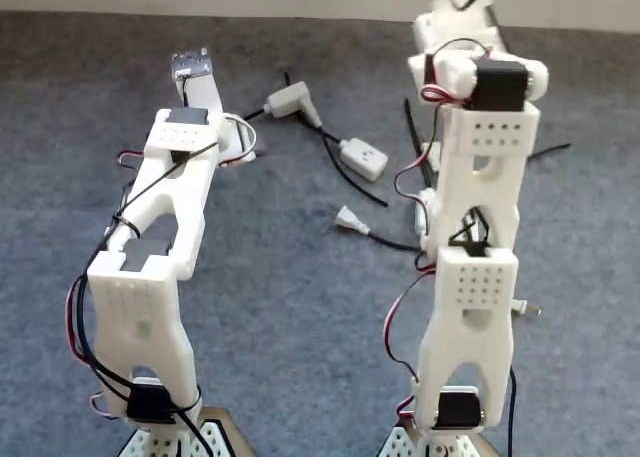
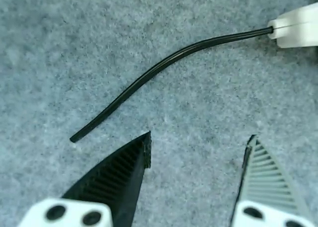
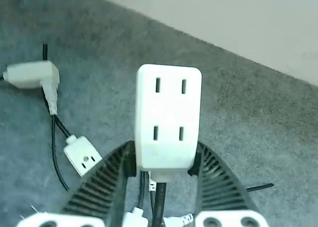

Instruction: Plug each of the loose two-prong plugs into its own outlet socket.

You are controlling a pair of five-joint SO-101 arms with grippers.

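The small socket (image 1: 363,157) is a white plastic box with rounded corners. It lies flat on the grey carpet (image 1: 280,317), whose short pile looks rough and felt-like. All places below are given from this socket.

The right gripper (image 3: 164,148) is raised high, beyond the small socket and to its right. It is clamped on an outlet block (image 3: 168,113). This block is smooth white plastic, rectangular with soft corners, and it has four narrow slots in two pairs on its face. The two black ribbed fingers (image 3: 107,180) press on its opposite sides, and a dark cord leaves its lower end between them.

The left gripper (image 2: 200,137) is low over the carpet, well to the left of the small socket and a little beyond it. Its fingers are spread apart and bare carpet shows between them. One finger is black and the other pale grey, and both are triangular with fine ribs.

Just ahead of it a thin, glossy black cable (image 2: 164,65) lies in a gentle curve. One end is free on the carpet and the other enters a white plastic body.

The angled plug (image 1: 290,99), a white L-shaped piece, rests near the small socket, beyond it and to the left. The flat plug (image 1: 347,219), small, white and wedge-shaped, lies near the socket on the side toward the arm bases, apart from it, with its own black cord.
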